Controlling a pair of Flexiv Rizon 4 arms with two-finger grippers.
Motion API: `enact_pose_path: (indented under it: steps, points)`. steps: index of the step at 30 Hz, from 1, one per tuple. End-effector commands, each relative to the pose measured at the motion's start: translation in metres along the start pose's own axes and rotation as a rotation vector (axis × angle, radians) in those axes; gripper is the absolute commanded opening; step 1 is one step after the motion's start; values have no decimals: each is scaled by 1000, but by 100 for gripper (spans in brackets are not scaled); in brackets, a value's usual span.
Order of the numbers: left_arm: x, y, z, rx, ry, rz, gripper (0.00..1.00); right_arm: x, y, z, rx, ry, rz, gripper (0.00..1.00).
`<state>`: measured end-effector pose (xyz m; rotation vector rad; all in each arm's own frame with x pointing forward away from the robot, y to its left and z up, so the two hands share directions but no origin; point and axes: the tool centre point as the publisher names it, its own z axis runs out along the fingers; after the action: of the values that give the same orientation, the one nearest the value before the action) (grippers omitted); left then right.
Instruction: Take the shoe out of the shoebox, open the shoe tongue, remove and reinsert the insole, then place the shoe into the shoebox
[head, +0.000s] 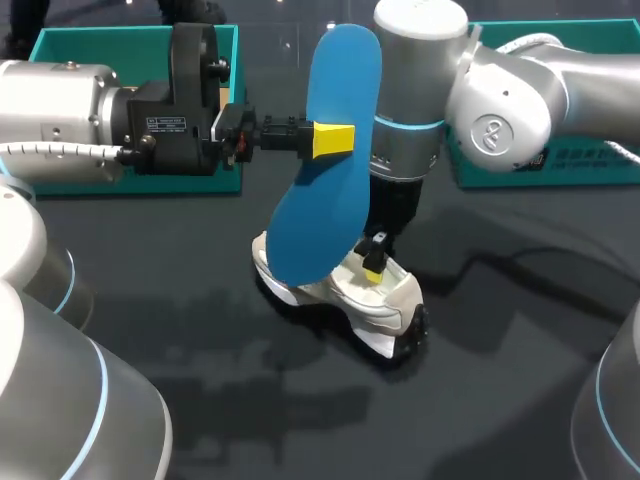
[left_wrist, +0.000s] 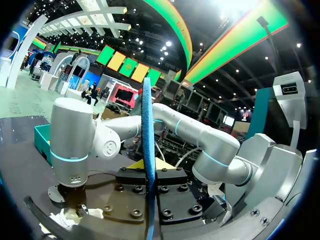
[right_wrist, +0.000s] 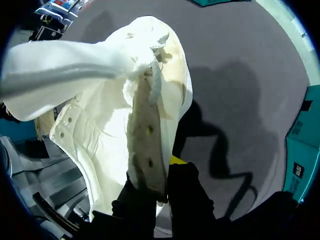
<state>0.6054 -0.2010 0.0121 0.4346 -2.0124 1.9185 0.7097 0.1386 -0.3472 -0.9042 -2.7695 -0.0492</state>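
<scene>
My left gripper (head: 332, 140) is shut on a blue insole (head: 335, 170) and holds it upright in the air above the shoe. In the left wrist view the insole (left_wrist: 148, 150) stands edge-on between the yellow tips of the left gripper (left_wrist: 149, 167). A white shoe (head: 345, 298) lies on the dark table below it. My right gripper (head: 375, 262) points down from above and is shut on the shoe's eyelet flap (right_wrist: 147, 140). In the right wrist view this flap sits between the fingers of the right gripper (right_wrist: 162, 187), and the shoe (right_wrist: 100, 130) gapes open beside them.
A teal shoebox (head: 60, 45) stands at the back left behind my left arm. Another teal box (head: 560, 170) stands at the back right under my right arm, with its corner (right_wrist: 300, 150) showing in the right wrist view. Bare dark table (head: 300, 420) lies in front of the shoe.
</scene>
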Motion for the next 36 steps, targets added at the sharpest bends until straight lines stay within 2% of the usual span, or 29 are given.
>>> enact_pose_path:
  steps: [1,14,18,22,26,36]
  points:
    - [0,1,1,1,-1,0,0,2,-16,-8,-94,-2,151,0]
    - [0,1,1,1,-1,0,0,2,-16,-8,-94,-2,151,0]
    - [0,1,1,1,-1,0,0,2,-16,-8,-81,25,411,0]
    - [0,1,1,1,-1,0,0,6,-16,-10,-94,41,582,0]
    - [0,1,1,1,-1,0,0,13,-17,-7,-134,53,627,0]
    - [0,1,1,1,-1,0,0,13,-17,-7,-134,53,627,0]
